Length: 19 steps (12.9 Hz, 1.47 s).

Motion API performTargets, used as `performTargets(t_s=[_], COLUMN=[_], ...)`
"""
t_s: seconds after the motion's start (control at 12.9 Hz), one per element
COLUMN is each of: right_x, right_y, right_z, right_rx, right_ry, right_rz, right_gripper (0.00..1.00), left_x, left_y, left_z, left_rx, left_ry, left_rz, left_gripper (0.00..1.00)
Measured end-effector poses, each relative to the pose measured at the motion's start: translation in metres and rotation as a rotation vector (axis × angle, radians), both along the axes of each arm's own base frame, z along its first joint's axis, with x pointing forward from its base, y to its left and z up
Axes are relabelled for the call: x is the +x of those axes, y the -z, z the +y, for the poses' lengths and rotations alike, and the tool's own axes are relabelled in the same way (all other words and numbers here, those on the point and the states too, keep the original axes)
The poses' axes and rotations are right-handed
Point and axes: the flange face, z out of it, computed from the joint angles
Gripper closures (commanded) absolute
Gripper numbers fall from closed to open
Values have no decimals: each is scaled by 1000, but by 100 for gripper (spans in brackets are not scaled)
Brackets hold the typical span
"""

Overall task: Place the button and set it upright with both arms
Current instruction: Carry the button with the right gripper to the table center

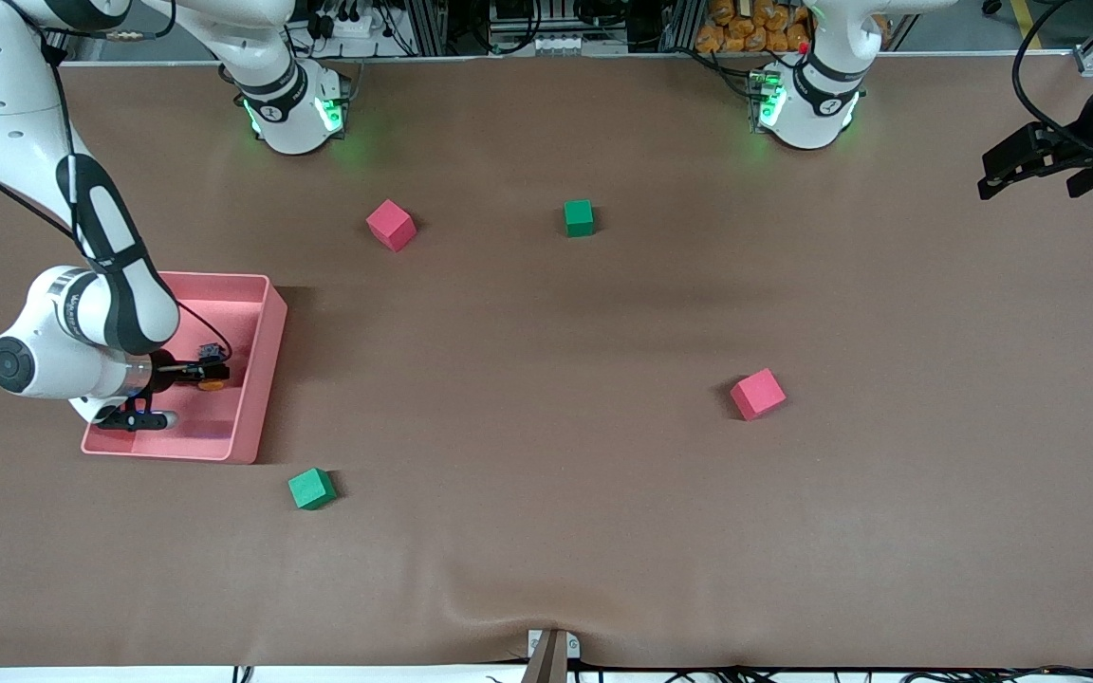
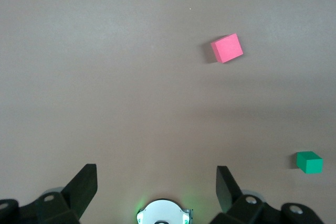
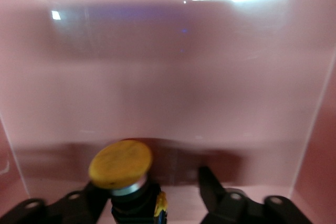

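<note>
The right end effector is down inside the pink tray, at the right arm's end of the worktop, and its fingers stand part-way closed around the button. In the right wrist view the button sits between the two fingers, hard against one of them with a gap to the other, so it is not gripped yet. Its orange cap faces sideways, toward the tray's front wall, and the black body runs back between the fingers, so its long axis looks roughly level. The tray walls close in on the end effector and are the only things that could hinder a lift. The left end effector waits in the air with its fingers wide apart, well away from the tray at the left arm's end of the worktop. Out from the tray lie a green cube just beside its near corner, a pink cube and a second green cube nearer the bases, and a second pink cube well apart.
</note>
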Motion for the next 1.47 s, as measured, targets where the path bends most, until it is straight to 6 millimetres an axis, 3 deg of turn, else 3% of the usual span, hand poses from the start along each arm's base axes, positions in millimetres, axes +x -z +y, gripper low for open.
performTargets(t_s=[0.47,0.78,0.93,1.01,1.16,1.32,1.47], right_x=[23,48,57,63,77,87,83], right_y=[-41,-94,-121,-141,-182,-215,-229], right_z=[-3,-5,4,18,69,149,245], right_rx=[35,50,54,47,16,-7,15], right_ry=[-15,-29,-29,-18,1,5,21], right_rz=[63,84,110,128,145,115,96], right_gripper=[100,100,100,100,100,100,100], left_x=[1,4,4,4,4,4,4], left_y=[1,6,7,7,7,7,7], left_z=[-2,-3,-5,-5,-5,-5,-5], left_rx=[0,1,1,1,1,1,1], left_ry=[3,6,9,10,10,10,10], left_rz=[3,13,14,14,14,14,15], left_gripper=[0,0,0,0,0,0,0])
